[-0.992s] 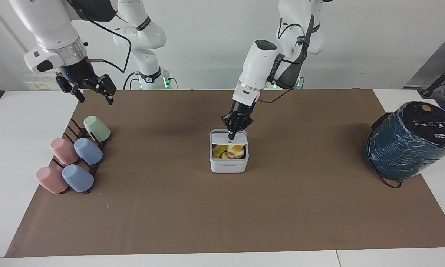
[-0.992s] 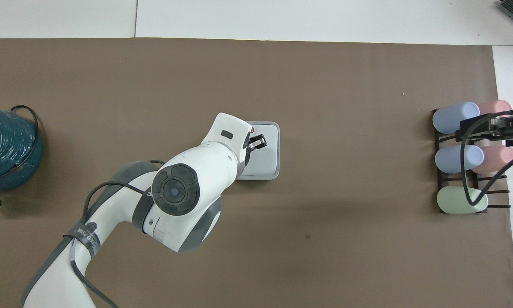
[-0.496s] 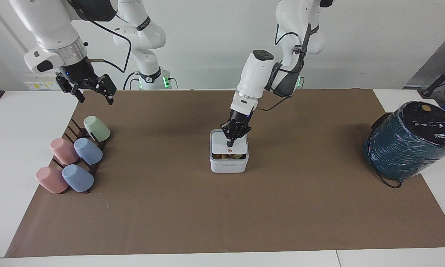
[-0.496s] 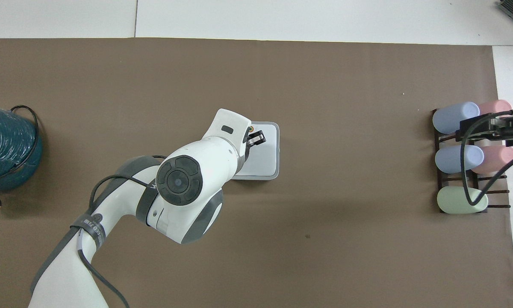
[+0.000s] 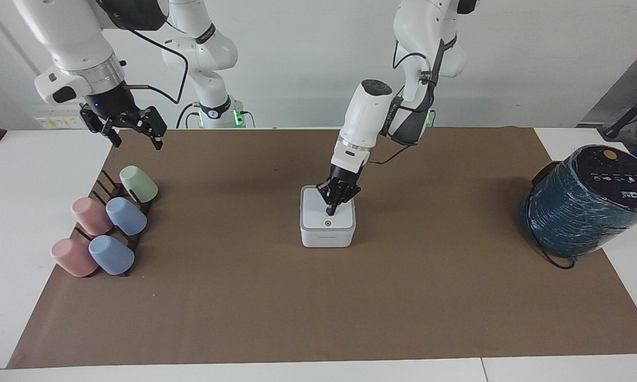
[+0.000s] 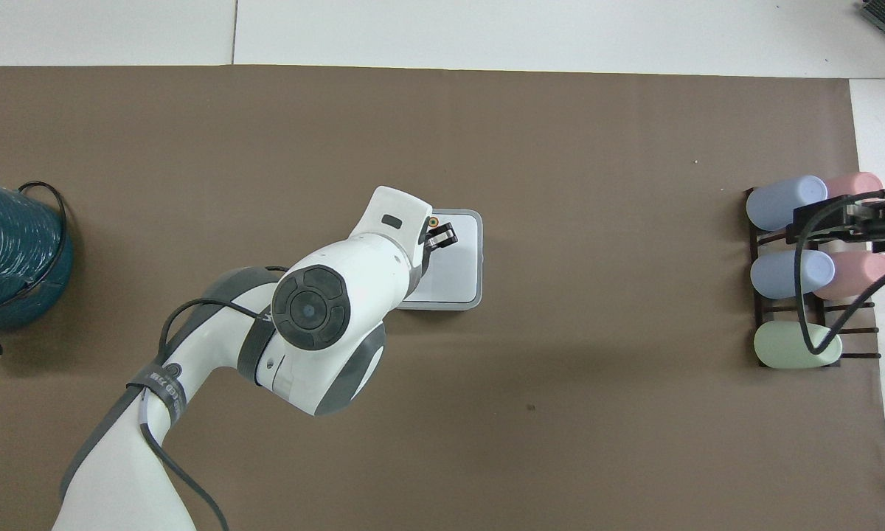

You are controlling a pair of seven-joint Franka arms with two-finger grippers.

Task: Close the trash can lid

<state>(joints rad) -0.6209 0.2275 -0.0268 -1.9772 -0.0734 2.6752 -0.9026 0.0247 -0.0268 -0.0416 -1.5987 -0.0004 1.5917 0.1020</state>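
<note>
The small white trash can point(image 5: 327, 239) stands in the middle of the brown mat. Its white lid point(image 5: 318, 212) with a grey rim and an orange-brown dot lies flat on top of the can, and nothing inside shows. My left gripper point(image 5: 330, 211) is shut, with its tip pressing down on the lid. In the overhead view the left arm covers part of the lid point(image 6: 459, 254), and the left gripper point(image 6: 442, 237) shows over it. My right gripper point(image 5: 136, 132) is open and waits in the air above the cup rack.
A dark rack point(image 5: 118, 187) with several pastel cups lies at the right arm's end of the mat. A large teal wrapped cylinder point(image 5: 584, 204) with a black cable stands at the left arm's end.
The lid swung down from half open to flat on the can, hiding the yellow contents. My left gripper moved down with it. The right arm did not move.
</note>
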